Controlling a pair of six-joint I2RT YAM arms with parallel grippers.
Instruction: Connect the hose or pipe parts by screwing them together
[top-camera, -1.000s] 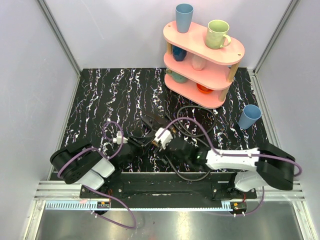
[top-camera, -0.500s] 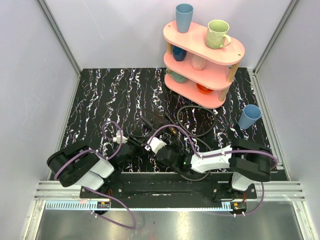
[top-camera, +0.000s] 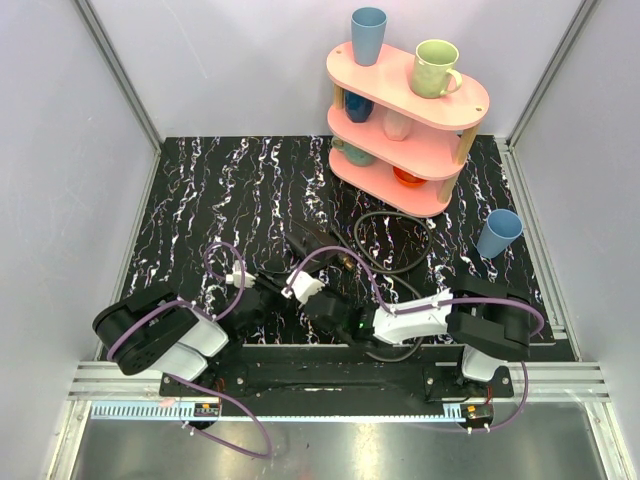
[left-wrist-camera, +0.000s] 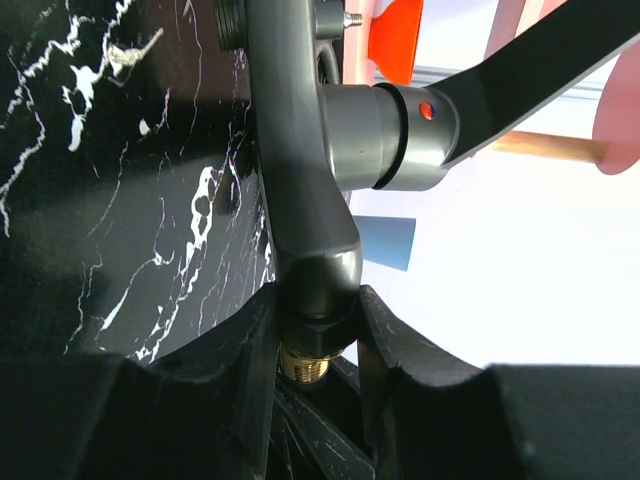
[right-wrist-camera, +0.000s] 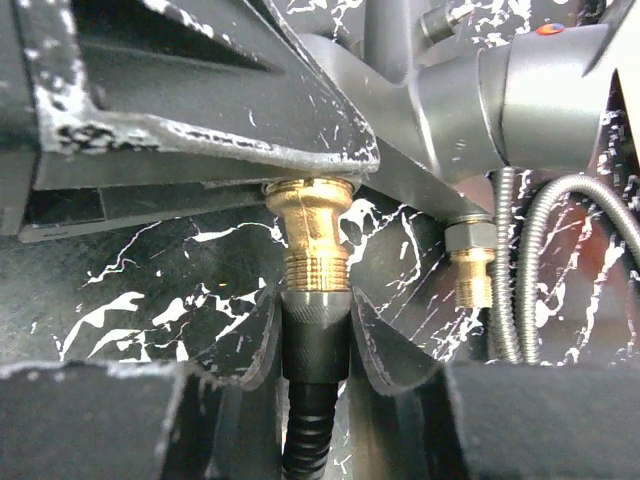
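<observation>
Top external view: the two grippers stood close together near the front middle of the black marbled table (top-camera: 200, 200), and a loop of black hose (top-camera: 392, 212) lay behind them, toward the pink shelf (top-camera: 440, 100).

In the left wrist view the left gripper (left-wrist-camera: 315, 312) was clamped on a grey elbow piece (left-wrist-camera: 300, 180). The piece's long axis ran away from the camera, its brass end (left-wrist-camera: 305, 362) sat down between the fingers (left-wrist-camera: 255, 345), and a side branch (left-wrist-camera: 400, 135) stuck out to the right.

In the right wrist view the right gripper (right-wrist-camera: 315, 315) was closed on the dark collar (right-wrist-camera: 315, 335) at the end of the hose. The hose end stood upright in the frame, and its brass fitting (right-wrist-camera: 308, 240) pointed away from the camera, its tip against the underside of the other gripper's fingers. Whether the threads had engaged could not be told. A second brass fitting (right-wrist-camera: 470, 275) beside a silver hose (right-wrist-camera: 505, 290) hung just to the right.

The top tier of the shelf held a blue cup (top-camera: 368, 35) and a green mug (top-camera: 435, 68). The middle tier held a dark blue cup (top-camera: 358, 105) and a pink one (top-camera: 397, 125), and the bottom tier a teal cup (top-camera: 357, 153) and an orange bowl (top-camera: 408, 177). Another blue cup (top-camera: 497, 233) stood on the table to the right; its contents could not be seen.
</observation>
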